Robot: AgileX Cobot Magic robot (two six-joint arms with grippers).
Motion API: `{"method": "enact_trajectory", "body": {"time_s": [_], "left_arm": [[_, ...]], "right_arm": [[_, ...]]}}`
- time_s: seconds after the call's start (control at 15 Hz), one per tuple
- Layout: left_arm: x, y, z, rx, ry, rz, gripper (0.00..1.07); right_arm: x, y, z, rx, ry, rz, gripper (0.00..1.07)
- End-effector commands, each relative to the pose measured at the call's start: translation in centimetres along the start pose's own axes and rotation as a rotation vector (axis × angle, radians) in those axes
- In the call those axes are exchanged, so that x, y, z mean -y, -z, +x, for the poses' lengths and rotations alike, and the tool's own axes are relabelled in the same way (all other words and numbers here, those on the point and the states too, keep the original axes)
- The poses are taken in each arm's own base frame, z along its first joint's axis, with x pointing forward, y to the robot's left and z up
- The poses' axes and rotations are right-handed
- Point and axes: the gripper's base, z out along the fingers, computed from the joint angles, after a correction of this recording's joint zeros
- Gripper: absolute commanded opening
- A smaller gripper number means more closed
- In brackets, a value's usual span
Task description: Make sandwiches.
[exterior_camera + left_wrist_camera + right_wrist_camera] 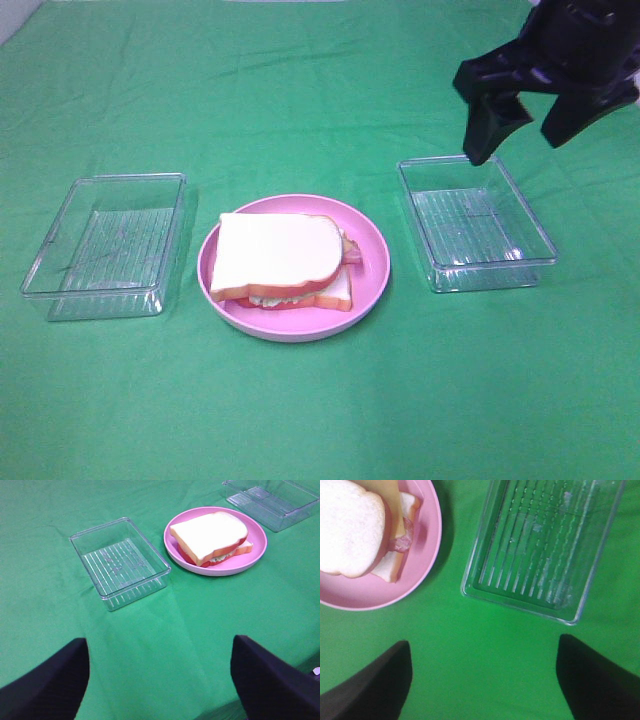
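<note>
Three views: one high exterior camera and two wrist cameras are used.
Sandwich: the toy sandwich of two white bread slices with orange-brown crust (283, 262) is seen lying on the round pink plate (372, 262), midway between two trays.
High view only: the black right gripper (527, 118) is seen raised above the far edge of the right clear plastic rectangular tray (476, 223), jaws spread, nothing held.
Right wrist view only: a yellow-orange cheese square (390, 502) and reddish-pink bacon (400, 542) are shown poking out between the slices; the right gripper's two dark fingers (375, 685) are seen wide apart over bare cloth.
Left wrist view only: pale green lettuce (220, 557) is visible at the sandwich's edge; the left gripper (160, 680), unseen from above, is shown with jaws spread and empty, near the left clear plastic rectangular tray (119, 562).
Surface: a green cloth (320, 400), lightly creased, is spread under everything.
Room: a pale strip (15, 15) is glimpsed at the far left corner.
</note>
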Motion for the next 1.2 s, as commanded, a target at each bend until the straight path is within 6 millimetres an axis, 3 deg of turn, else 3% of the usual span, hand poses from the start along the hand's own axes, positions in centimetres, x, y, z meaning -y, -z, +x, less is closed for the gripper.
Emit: {"method": "enact_trajectory", "body": {"time_s": [0.07,0.33,0.4,0.47,0.87,1.07,1.2], "left_arm": [[0.0,0.2,0.1,0.026,-0.004,0.011,0.74],[0.0,0.2,0.1,0.026,-0.004,0.011,0.74],[0.0,0.2,0.1,0.026,-0.004,0.011,0.74],[0.0,0.2,0.1,0.026,-0.004,0.011,0.74],[0.0,0.2,0.1,0.026,-0.01,0.013,0.74],[0.0,0.2,0.1,0.026,-0.009,0.015,0.74],[0.2,0.2,0.1,0.025,-0.03,0.033,0.74]], "right_arm": [[0.1,3.5,1.7,0.043,-0.007,0.018,0.75],[0.0,7.9,7.3,0.117,-0.001,0.016,0.75],[0.0,8.3,9.2,0.131,0.0,0.015,0.75],[0.0,9.0,12.5,0.167,0.002,0.014,0.75],[0.2,9.4,26.1,0.384,0.015,0.005,0.75],[0.4,7.7,31.2,0.541,0.042,0.008,0.75],[0.5,6.2,32.7,0.622,0.094,0.014,0.75]]}}
